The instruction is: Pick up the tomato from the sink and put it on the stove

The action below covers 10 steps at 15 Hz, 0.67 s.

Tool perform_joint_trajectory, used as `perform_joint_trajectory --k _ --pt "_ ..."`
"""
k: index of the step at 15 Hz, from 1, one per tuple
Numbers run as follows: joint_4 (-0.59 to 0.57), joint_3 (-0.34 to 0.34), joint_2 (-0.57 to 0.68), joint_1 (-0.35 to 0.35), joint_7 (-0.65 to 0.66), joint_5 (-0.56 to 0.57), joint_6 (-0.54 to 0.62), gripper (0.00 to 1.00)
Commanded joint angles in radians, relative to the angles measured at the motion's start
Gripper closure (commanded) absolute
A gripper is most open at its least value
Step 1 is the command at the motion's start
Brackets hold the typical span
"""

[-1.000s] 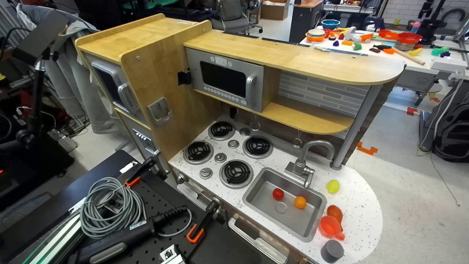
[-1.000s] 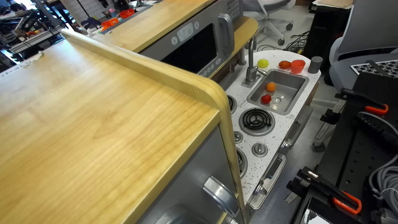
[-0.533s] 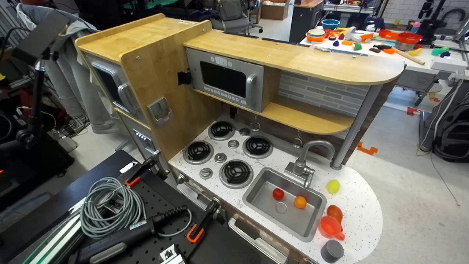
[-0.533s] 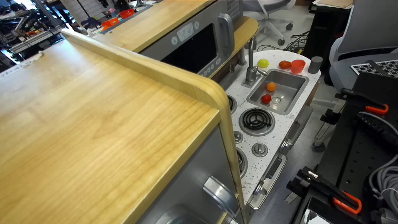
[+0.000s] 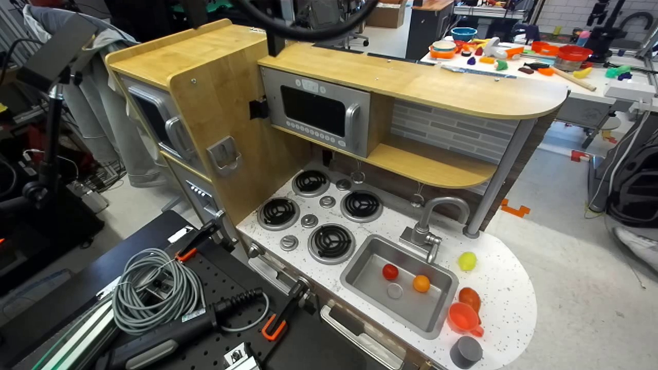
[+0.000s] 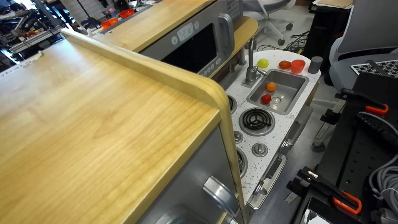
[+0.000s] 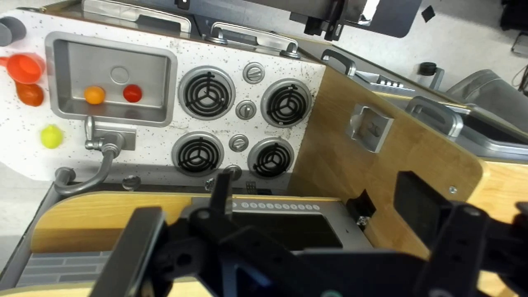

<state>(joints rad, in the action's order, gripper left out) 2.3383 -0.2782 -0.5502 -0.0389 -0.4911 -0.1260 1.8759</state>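
The tomato, a small red ball [image 5: 390, 271], lies in the grey sink [image 5: 416, 311] near the drain. It also shows in the other exterior view [image 6: 266, 99] and in the wrist view [image 7: 132, 93]. The toy stove has black coil burners; the burner closest to the sink [image 5: 331, 243] is bare, also in the wrist view [image 7: 207, 93]. My gripper [image 7: 317, 189] is open and empty, its fingers wide apart, above the microwave and wooden cabinet side, away from the sink. A dark arm part and a cable loop [image 5: 313, 33] show at the top of an exterior view.
An orange [image 5: 421, 283] lies beside the tomato in the sink. The faucet [image 5: 424, 231] stands behind it. A lemon [image 5: 467, 261], a brownish-orange object [image 5: 470, 298], a red cup [image 5: 464, 318] and a grey cup [image 5: 466, 352] stand right of the sink. A microwave [image 5: 313, 110] overhangs the stove.
A dark arm part and cable loop have come in at the top of an exterior view. A shoe-like shape has appeared at its right edge. The tomato has not moved.
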Motion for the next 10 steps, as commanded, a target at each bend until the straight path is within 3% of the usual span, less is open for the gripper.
perform_joint_trajectory --k 1,6,10 --pt "0.068 0.011 0.069 0.053 -0.011 0.052 0.125 0.00" --pt "0.210 0.005 0.305 0.123 0.032 0.156 0.469 0.00" --pt "0.205 -0.004 0.571 0.177 0.046 0.159 0.638 0.00"
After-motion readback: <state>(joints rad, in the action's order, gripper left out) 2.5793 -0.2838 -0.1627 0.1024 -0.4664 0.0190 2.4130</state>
